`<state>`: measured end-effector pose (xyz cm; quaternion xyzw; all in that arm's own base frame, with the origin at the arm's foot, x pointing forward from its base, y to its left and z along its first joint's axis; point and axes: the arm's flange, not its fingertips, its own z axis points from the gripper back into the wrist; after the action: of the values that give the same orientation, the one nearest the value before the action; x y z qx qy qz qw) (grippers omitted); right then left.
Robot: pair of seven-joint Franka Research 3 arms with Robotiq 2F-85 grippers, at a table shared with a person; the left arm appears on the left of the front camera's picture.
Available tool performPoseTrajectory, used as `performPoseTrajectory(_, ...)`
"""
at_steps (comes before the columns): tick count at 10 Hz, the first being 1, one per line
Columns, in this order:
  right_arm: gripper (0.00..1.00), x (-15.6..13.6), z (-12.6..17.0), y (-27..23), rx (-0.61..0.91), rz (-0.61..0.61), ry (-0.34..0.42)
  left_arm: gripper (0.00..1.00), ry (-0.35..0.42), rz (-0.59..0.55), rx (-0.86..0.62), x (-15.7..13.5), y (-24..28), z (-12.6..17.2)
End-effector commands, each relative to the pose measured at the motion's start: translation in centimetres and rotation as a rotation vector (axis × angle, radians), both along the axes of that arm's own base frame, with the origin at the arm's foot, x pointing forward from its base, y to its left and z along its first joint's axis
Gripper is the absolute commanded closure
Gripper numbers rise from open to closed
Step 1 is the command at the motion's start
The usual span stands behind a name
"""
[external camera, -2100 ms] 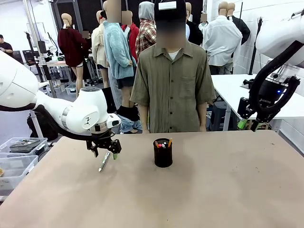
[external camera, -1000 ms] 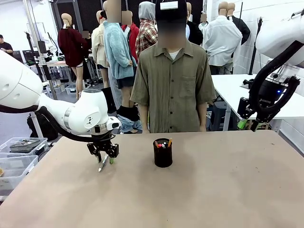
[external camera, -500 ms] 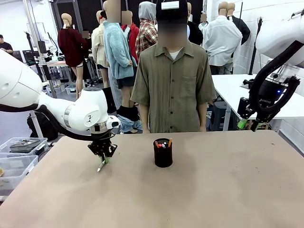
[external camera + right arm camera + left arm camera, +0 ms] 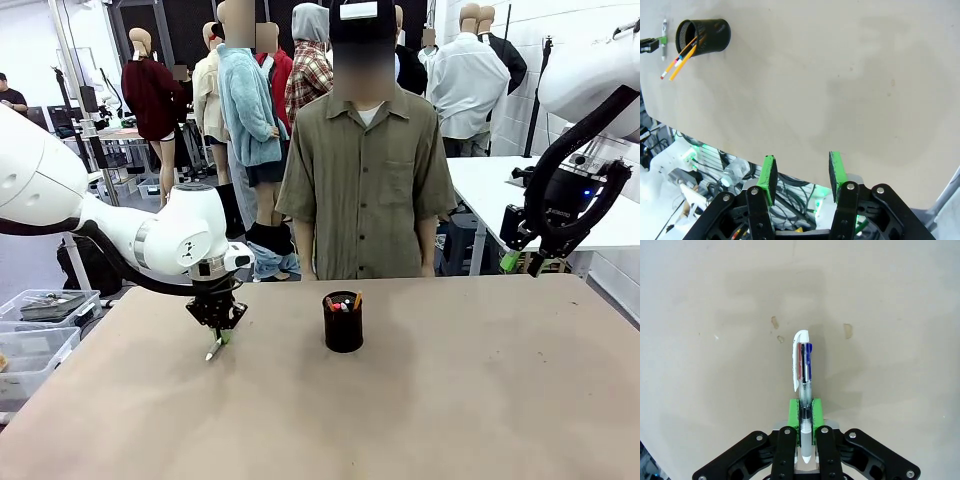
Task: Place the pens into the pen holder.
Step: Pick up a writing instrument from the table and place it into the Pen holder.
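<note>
Pen [image 4: 802, 385] sits pinched in the left gripper's [image 4: 218, 336] closed jaws above the table [image 4: 450, 400]; the right gripper's [image 4: 801, 175] jaws gape empty.

Pen [image 4: 802, 390] barrel partly behind pads [image 4: 794, 412]

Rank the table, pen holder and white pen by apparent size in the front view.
1. Table
2. Pen holder
3. White pen, partly covered by the left gripper, so its length is unsure.
</note>
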<state>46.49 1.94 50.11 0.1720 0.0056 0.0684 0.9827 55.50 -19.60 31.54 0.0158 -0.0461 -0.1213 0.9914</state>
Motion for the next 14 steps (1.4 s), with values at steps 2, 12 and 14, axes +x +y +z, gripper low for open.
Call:
performPoseTrajectory(2,0.47,-0.4,-0.5,0.2,-0.002,-0.009,-0.013,1.00,-0.114,-0.173,-0.189,-1.7,2.1,3.7)
performPoseTrajectory(12,0.47,-0.4,-0.5,0.2,-0.002,-0.009,-0.013,1.00,-0.310,-0.678,-0.405,-2.4,0.3,9.0)
performPoseTrajectory(14,0.47,-0.4,-0.5,0.2,-0.002,-0.009,-0.013,1.00,-0.284,-0.868,-0.571,-1.3,1.2,9.9)
